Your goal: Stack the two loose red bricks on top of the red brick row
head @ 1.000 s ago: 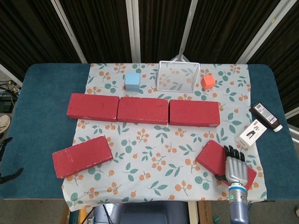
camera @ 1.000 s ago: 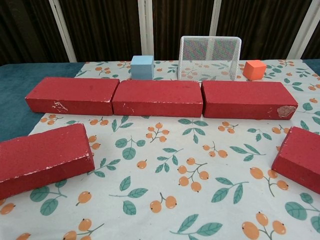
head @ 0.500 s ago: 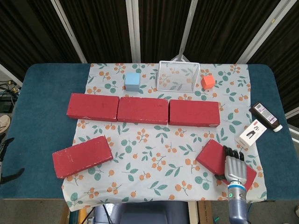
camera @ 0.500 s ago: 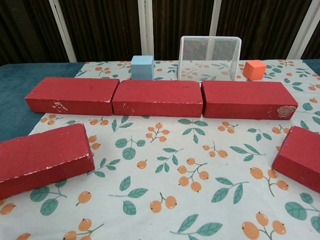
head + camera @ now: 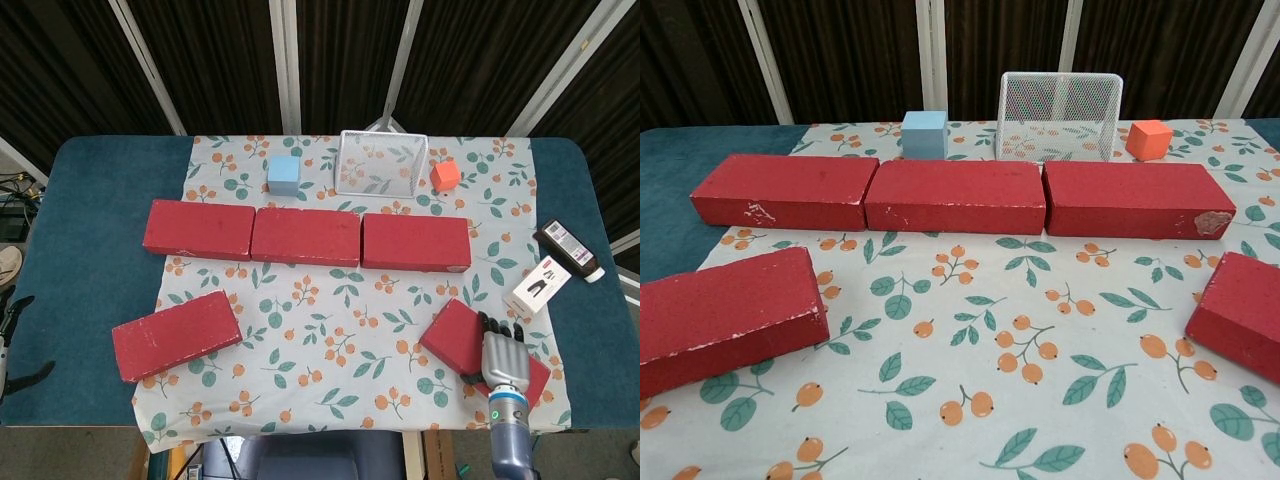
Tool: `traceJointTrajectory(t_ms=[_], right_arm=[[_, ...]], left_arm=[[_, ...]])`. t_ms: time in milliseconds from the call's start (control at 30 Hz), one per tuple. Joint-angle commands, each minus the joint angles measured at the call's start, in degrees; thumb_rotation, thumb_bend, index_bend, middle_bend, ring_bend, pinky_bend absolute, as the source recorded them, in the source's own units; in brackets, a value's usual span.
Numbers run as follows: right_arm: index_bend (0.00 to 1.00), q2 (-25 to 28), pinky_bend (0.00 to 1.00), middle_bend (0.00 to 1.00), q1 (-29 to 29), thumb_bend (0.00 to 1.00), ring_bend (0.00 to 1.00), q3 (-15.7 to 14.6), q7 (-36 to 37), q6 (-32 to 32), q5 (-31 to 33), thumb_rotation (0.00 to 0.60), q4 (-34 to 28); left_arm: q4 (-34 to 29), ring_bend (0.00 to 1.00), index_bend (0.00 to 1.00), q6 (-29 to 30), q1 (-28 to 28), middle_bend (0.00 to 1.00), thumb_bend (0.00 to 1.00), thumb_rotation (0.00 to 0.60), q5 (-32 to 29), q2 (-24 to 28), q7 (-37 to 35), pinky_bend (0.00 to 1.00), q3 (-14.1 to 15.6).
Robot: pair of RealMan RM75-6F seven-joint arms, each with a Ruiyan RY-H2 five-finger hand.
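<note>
Three red bricks lie end to end as a row (image 5: 305, 236) across the floral cloth, also shown in the chest view (image 5: 955, 196). One loose red brick (image 5: 176, 335) (image 5: 725, 318) lies slanted at the near left. The other loose red brick (image 5: 452, 335) (image 5: 1240, 312) lies slanted at the near right. My right hand (image 5: 503, 355) lies over it, fingers reaching its far edge and thumb at its near edge. Of my left hand (image 5: 15, 340) only the dark fingers and thumb, spread apart, and a bit of the grey palm show at the left border beside the table, holding nothing.
Behind the row stand a light blue cube (image 5: 284, 174), a white wire basket (image 5: 381, 164) and an orange cube (image 5: 445, 175). A dark bottle (image 5: 569, 250) and a small white box (image 5: 537, 287) lie on the blue table top at the right, close to the right loose brick.
My right hand has barely moved, and the right loose brick has barely shifted in the chest view. The left fingertips moved slightly.
</note>
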Motion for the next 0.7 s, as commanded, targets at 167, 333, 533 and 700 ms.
traceJointTrajectory(t_ms=[167, 333, 533, 700], right_arm=[[0.40, 2.4, 0.02, 0.44, 0.3, 0.05, 0.43, -0.4, 1.0, 1.0, -2.7, 0.600, -2.9], [0.41, 4.8, 0.02, 0.44, 1.6, 0.05, 0.43, 0.3, 0.0, 1.4, -4.0, 0.600, -6.3], [0.41, 8.5, 0.02, 0.44, 4.8, 0.05, 0.43, 3.6, -2.0, 0.3, -3.2, 0.600, -11.0], [0.41, 12.1, 0.02, 0.44, 10.5, 0.05, 0.43, 9.4, -3.9, -4.1, -0.1, 0.600, -12.1]], left_arm=[[0.0, 0.05, 0.15, 0.2, 0.1, 0.00, 0.00, 0.600, 0.2, 0.1, -0.4, 0.08, 0.0], [0.1, 0.05, 0.15, 0.5, 0.3, 0.00, 0.00, 0.600, 0.3, 0.2, -0.7, 0.08, 0.0], [0.3, 0.05, 0.15, 0.6, 0.2, 0.01, 0.00, 0.600, 0.5, 0.1, -0.8, 0.08, -0.1], [1.4, 0.05, 0.15, 1.2, 0.1, 0.01, 0.00, 0.600, 1.0, -0.5, -1.4, 0.08, -0.5]])
